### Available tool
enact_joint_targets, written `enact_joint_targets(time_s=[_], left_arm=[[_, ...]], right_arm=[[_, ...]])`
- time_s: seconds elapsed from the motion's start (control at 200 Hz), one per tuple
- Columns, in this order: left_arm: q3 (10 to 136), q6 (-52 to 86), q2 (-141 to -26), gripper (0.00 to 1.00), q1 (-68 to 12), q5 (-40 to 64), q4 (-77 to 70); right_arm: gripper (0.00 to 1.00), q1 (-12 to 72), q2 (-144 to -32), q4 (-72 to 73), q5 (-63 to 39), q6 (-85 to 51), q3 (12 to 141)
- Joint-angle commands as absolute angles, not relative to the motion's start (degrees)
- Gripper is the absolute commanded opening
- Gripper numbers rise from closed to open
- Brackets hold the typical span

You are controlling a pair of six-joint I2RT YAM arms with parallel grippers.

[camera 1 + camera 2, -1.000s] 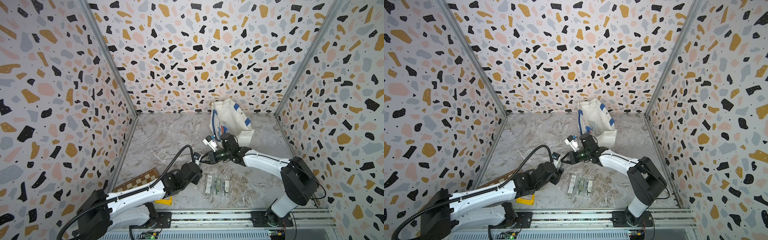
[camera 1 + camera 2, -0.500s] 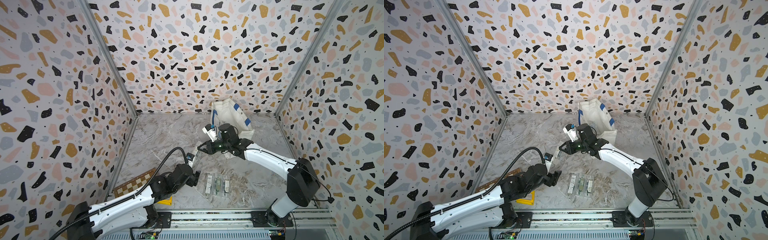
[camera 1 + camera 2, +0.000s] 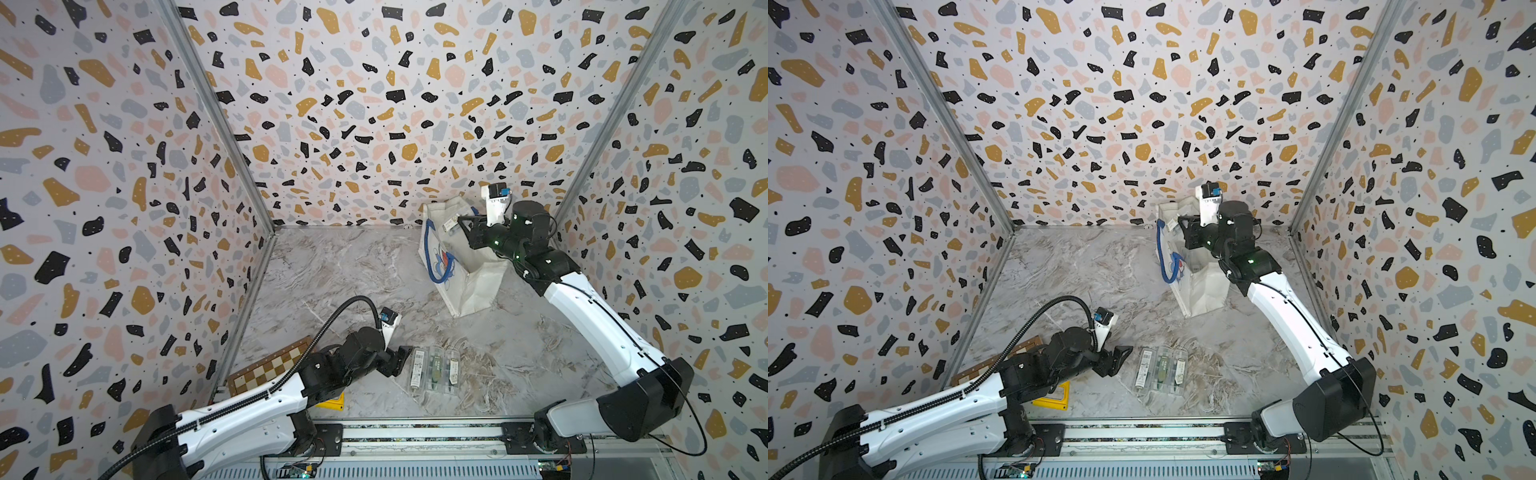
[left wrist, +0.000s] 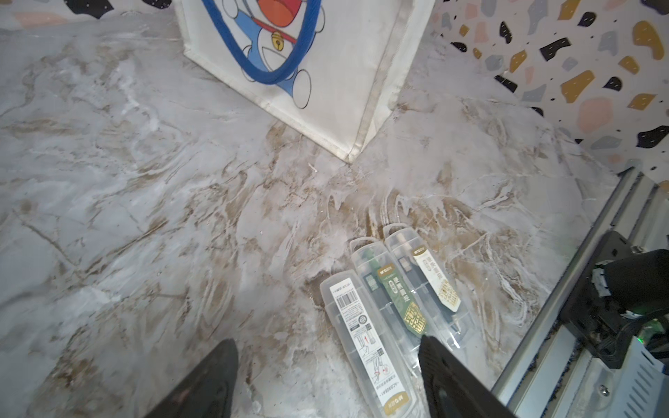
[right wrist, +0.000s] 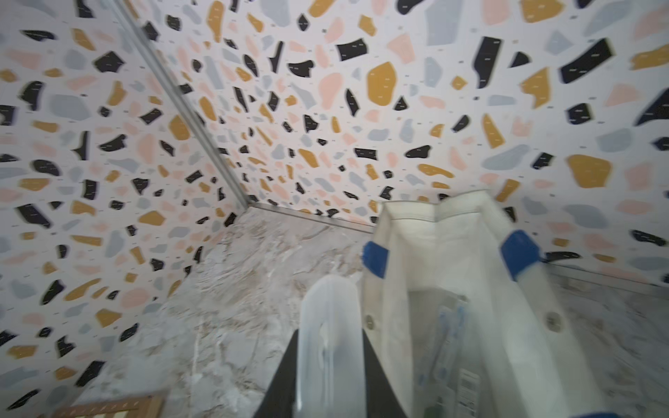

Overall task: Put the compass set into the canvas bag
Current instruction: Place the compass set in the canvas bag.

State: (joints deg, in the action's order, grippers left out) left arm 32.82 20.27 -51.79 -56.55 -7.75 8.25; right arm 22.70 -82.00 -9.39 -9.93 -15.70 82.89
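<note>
Nearest, at the lower centre of both top views, the left fingers (image 3: 397,360) stand spread and empty, just beside three clear compass sets (image 3: 436,370) lying side by side on the table (image 3: 332,270), long axes parallel and running up the frame. Farther back, at upper right, the right fingers (image 3: 467,227) are clamped on a fourth compass set (image 3: 451,224), held at the mouth of the canvas bag (image 3: 469,286). Its long axis crosses the fingers' line, nearly upright, free end sticking up above them. To drop it cleanly, I would centre it over the opening, keep it upright and clear of the blue handle (image 3: 432,266), and only then let go; the soft rim would likely fold if nudged.
</note>
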Motion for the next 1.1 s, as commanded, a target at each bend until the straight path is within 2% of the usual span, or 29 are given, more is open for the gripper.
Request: enact_joint_targets(time_s=[0.0, 0.23, 0.601, 0.856, 1.091], left_arm=[[33.1, 16.2, -52.3, 0.79, -56.2, -4.3, 1.7], [35.2, 10.7, -54.2, 0.78, -56.2, -0.2, 0.0], [35.7, 11.5, -55.9, 0.78, -56.2, -3.1, -1.6], [35.9, 13.7, -56.1, 0.78, -56.2, -5.0, -0.4], [36.6, 14.1, -56.2, 0.78, -56.2, -6.5, 1.0]], right_arm=[[0.00, 21.4, -85.4, -14.2, -3.0, -12.1, 87.4], [0.00, 19.5, -93.8, -19.0, -3.4, -10.4, 91.6], [0.00, 19.3, -108.5, -26.8, -6.0, -7.5, 100.8], [0.00, 19.3, -113.9, -28.2, -7.7, -7.3, 101.6], [0.05, 19.3, -115.6, -29.1, -8.4, -6.8, 102.2]])
